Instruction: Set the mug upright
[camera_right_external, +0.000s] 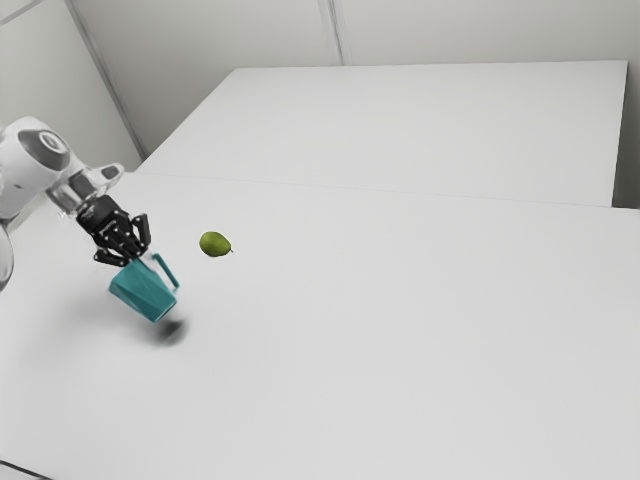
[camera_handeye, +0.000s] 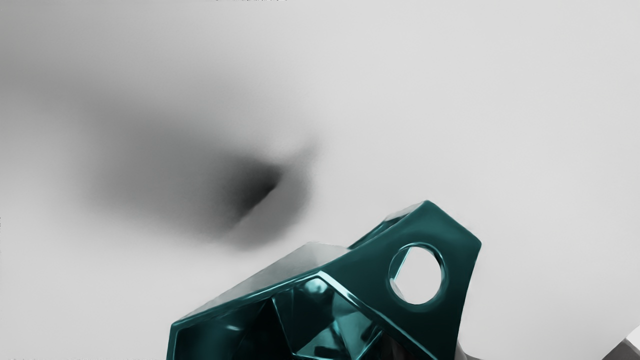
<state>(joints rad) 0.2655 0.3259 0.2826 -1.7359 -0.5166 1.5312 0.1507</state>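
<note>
The mug (camera_handeye: 367, 277) is hanging tilted above the surface (camera_right_external: 400, 340), the end effector (camera_right_external: 135, 257) is gripping it, and a green fruit (camera_right_external: 214, 244) is lying nearby.

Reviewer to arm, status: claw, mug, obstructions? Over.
Claw shut on mug, near its rim. Mug tilted, apparently clear of table, not upright. Green fruit apart from mug, likely no obstruction.

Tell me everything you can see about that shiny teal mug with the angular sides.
The teal mug looks glossy and hard, with faceted walls and a handle pierced by a round hole. It's tilted, its open end toward the black two-finger gripper, which meets it there; its base points down toward the exterior view's right. Judging by the shadow, it seems raised off the white table.
</note>
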